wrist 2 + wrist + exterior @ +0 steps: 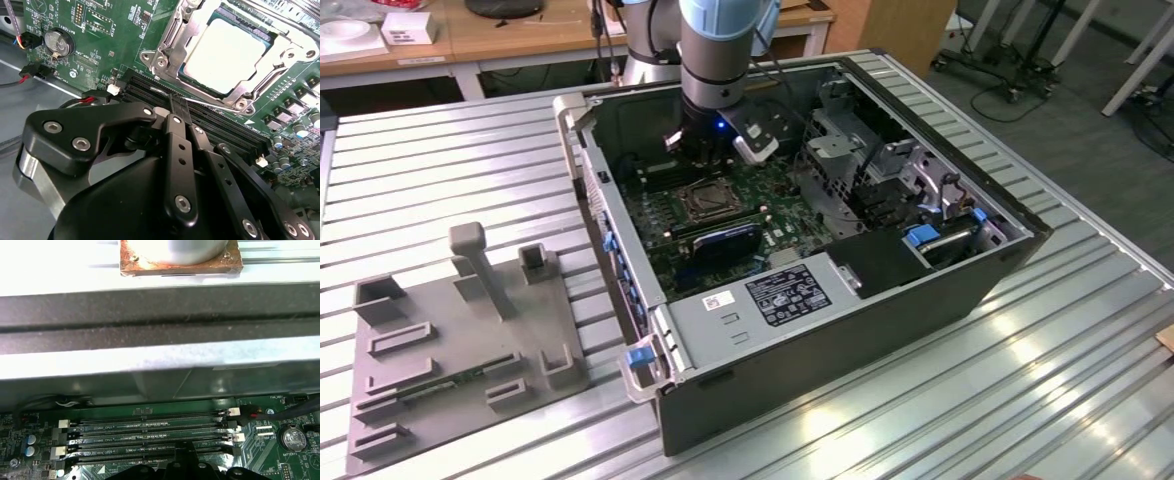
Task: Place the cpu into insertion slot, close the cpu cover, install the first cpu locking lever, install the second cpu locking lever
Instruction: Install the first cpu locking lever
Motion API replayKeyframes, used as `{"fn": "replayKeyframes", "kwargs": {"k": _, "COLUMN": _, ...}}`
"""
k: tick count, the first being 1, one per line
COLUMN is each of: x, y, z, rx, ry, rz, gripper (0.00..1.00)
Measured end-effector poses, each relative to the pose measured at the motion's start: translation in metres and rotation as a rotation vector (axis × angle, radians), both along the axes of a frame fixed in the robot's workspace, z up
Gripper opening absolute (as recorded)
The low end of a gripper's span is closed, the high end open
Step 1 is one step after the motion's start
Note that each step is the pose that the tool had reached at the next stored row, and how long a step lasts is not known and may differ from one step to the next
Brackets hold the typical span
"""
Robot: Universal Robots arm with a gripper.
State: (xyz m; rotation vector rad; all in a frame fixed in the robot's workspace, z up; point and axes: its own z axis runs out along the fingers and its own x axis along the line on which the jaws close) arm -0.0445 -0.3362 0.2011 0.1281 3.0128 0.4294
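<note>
The cpu (231,54) is sitting flat in the insertion slot (197,80), its pale silvery top facing up in the second wrist view. The cpu cover (172,37) is lying down around the chip, so its metal frame is bordering the chip on all sides and the middle cut-out is leaving the chip visible. A thin lever (272,75) is running along one edge of the frame; I cannot tell if it is locked.

In the exterior view the slot (707,200) is showing as a small dark square with a metal rim, in the middle of the green motherboard (761,215).

Just beside the slot, four long black memory slots (145,437) are lying in parallel rows. The gripper (175,107) is hanging over these rows, near the slot but not touching the chip or the cover. Its two black fingers (177,145) are standing together, tip against tip, and they are holding nothing.

In the exterior view the arm (727,50) is reaching straight down into the open computer case (854,330), and the gripper (707,160) is standing just above the board, next to the slot. The case is lying on its side on a ribbed metal table (440,160). On the exterior view's left, well apart from the case, a grey fixture (460,340) with several holders is resting on the table.
</note>
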Motion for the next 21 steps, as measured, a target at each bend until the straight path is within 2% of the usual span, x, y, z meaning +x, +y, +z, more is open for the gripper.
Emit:
{"fn": "replayKeyframes", "kwargs": {"k": 6, "x": 0.0000, "y": -0.0001, "z": 0.0002, "rx": -0.0002, "ry": 0.0001, "rz": -0.002, "gripper": 0.11}}
{"fn": "replayKeyframes", "kwargs": {"k": 10, "x": 0.0000, "y": -0.0001, "z": 0.0002, "rx": -0.0003, "ry": 0.0002, "rz": -0.018, "gripper": 0.11}}
{"fn": "replayKeyframes", "kwargs": {"k": 21, "x": 0.0000, "y": 0.0013, "z": 0.0003, "rx": -0.0004, "ry": 0.0002, "rz": -0.018, "gripper": 0.11}}
